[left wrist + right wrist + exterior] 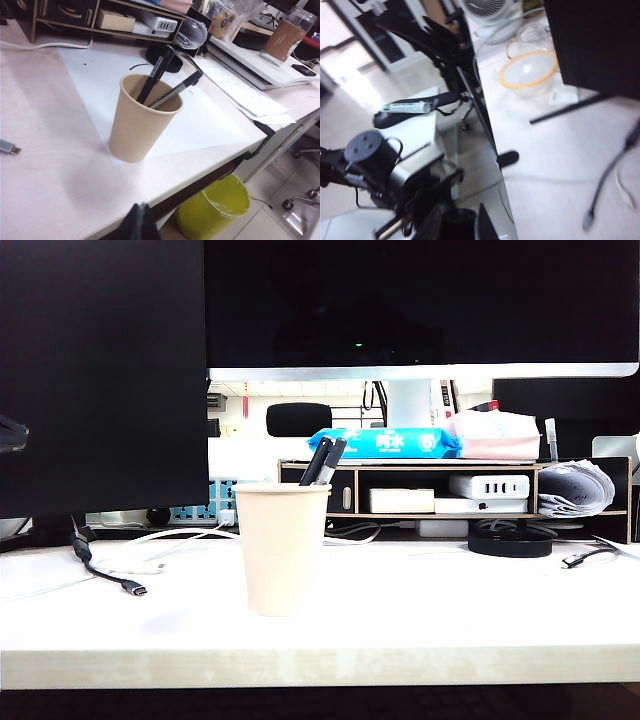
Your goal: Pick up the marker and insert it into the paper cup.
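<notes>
2 slim pens [165, 82] are seen in the paper cup [137, 125]; the marker [457, 220], clenched by the right gripper [462, 227], is not yet inserted. The left gripper's [140, 222] state cannot be told.

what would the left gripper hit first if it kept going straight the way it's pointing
Probably the paper cup: the left gripper hangs off the near edge of the table, aimed at it; depth is unclear.
</notes>
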